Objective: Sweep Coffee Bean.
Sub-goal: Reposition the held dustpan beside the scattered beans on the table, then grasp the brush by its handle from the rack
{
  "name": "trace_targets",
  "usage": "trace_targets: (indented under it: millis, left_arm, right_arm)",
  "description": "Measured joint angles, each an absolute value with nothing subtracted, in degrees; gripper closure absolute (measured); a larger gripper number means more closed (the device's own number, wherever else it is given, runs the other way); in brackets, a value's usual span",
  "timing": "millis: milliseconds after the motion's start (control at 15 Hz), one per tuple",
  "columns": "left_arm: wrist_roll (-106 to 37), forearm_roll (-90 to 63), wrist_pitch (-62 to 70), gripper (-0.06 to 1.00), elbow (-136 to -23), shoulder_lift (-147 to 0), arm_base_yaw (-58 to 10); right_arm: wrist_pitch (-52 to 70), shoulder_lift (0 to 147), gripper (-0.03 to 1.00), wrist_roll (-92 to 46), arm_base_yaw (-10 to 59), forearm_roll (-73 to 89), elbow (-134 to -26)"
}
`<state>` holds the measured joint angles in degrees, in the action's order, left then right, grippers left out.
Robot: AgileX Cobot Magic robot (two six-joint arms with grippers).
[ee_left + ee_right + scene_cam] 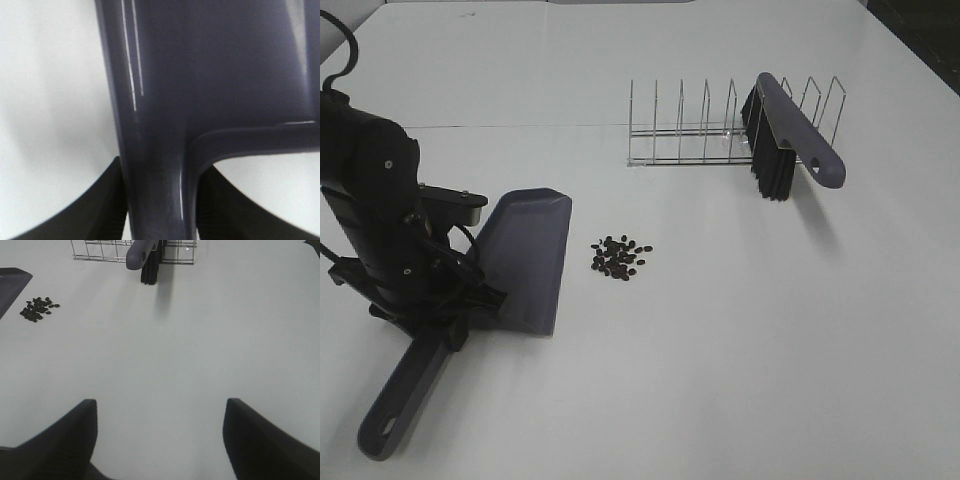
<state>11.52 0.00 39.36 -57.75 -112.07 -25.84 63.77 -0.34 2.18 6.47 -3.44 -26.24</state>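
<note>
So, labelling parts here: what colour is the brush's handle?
The brush handle is grey-purple, clearest in the exterior high view.

**Exterior high view.** The camera sits high above the near edge of the worktop (740, 330) and faces down and toward the far side. From middle distance it takes in the dustpan (530, 255), the coffee beans (620, 257), the wire rack (690, 125) and the brush (790, 135).

**Left wrist view.** It looks along the left claw (162, 200), so near the dustpan's handle that the blurred pan fills much of the frame.

**Right wrist view.** The camera is over the near right of the worktop and looks past the right claw (160, 405) toward the far side.

**Shared by the right wrist and high views.** Both show the beans, the rack, the brush and one corner of the dustpan's blade.
</note>
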Motion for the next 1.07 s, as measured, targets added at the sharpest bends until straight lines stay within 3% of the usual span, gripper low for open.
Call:
trace_targets:
  millis: [533, 667, 867, 1067]
  left_arm:
    - [11.12, 0.63, 40.05, 0.61, -53.06, -107.03, -25.84]
    - [11.17, 0.63, 39.88, 0.61, -53.0, -105.77, -25.84]
    - [11.17, 0.0, 39.88, 0.61, -53.0, -105.54, -25.84]
    - [11.17, -0.34, 39.88, 0.61, -53.0, -105.54, -25.84]
  right_arm:
    - [63.25, 0.8, 0.38, 0.34, 6.47, -6.13, -27.27]
    - [63.66, 9.63, 0.33, 1.55, 6.47, -4.64, -31.63]
    - [64.74, 29.91, 0.14, 7.45, 6.47, -2.81, -40.79]
    - [63.37, 46.29, 0.11, 8.14, 6.47, -3.27, -50.13]
